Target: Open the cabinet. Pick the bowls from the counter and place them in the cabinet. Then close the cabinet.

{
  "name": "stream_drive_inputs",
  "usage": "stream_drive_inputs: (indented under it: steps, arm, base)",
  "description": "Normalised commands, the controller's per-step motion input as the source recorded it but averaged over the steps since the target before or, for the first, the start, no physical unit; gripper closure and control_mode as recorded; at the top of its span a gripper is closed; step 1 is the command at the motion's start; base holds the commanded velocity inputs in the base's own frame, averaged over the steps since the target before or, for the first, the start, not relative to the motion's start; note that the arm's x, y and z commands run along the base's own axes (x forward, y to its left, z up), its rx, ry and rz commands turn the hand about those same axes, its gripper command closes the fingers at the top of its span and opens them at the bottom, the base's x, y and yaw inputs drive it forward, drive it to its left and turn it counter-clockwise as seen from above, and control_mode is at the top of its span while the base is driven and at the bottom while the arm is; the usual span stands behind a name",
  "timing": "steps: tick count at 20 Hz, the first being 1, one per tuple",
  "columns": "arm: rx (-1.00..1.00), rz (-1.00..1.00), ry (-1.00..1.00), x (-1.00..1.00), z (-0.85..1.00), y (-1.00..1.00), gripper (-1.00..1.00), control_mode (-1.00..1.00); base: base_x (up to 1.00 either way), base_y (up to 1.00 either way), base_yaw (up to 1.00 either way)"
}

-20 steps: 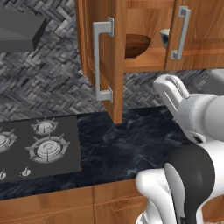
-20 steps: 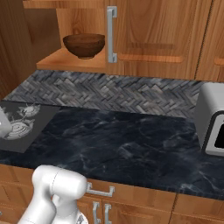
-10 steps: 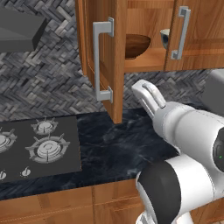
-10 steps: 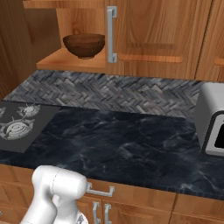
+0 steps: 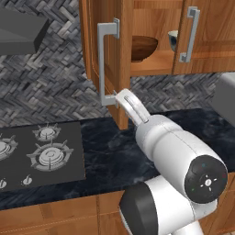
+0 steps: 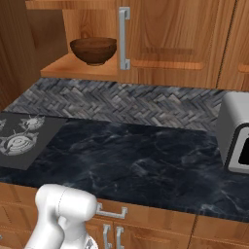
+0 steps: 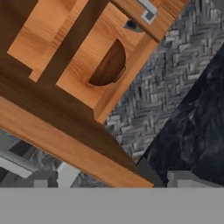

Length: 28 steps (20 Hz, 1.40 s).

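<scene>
Since a second ago the arm has swung left across the left base view, from the right edge to just below the open door; both bowls and the door itself sit as before.

Cabinet (image 5: 151,41): wall-hung, left door (image 5: 112,59) swung out toward the robot, right door shut. Door is a rigid wood panel on hinges, should swing with light resistance (judgement); best hold is the vertical bar handle (image 5: 104,64), or a flat push on the door face to close it.

Desk (image 6: 146,160): black marble, hard and slick, carries a hob (image 5: 39,153) and a toaster (image 6: 236,133).

Wooden bowl (image 6: 93,50) already on the cabinet shelf, upright, near the front edge. Light, stiff, not brittle; rim grasp suits. Ceramic bowl (image 5: 173,40) also on the shelf, to its right (fragile, glazed, likely slippery).

Fingers (image 5: 131,103): spread wide, grasping nothing, just beside the lower end of the door handle; whether they touch it cannot be told.

Hidden: ceramic bowl mostly behind the shut right door. Fingertips blurred and cut off in the hand view. Door hinges not visible.
</scene>
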Motion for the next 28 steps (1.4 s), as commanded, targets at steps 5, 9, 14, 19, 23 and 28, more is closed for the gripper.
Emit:
stream_drive_inputs:
  steps: [5, 9, 14, 19, 23, 28]
  arm:
    - [-0.01, 0.0, -0.08, 0.09, -0.11, 0.48, -1.0, -1.0]
    - [-0.01, 0.0, -0.06, 0.18, -0.02, 0.48, -1.0, -1.0]
    - [0.0, -0.02, -0.06, 0.47, 0.0, 0.41, -1.0, -1.0]
    - [0.0, -0.07, -0.02, 0.72, 0.0, 0.24, -1.0, -1.0]
    - [0.0, -0.1, 0.0, 0.69, -0.06, 0.19, -1.0, -1.0]
    - [-0.02, -0.16, 0.0, 0.32, -0.02, 0.09, -1.0, -1.0]
  base:
    - [0.0, 0.0, 0.0]
    - [0.0, 0.0, 0.0]
    - [0.0, 0.0, 0.0]
    - [0.0, 0.0, 0.0]
    - [0.0, 0.0, 0.0]
    - [0.0, 0.0, 0.0]
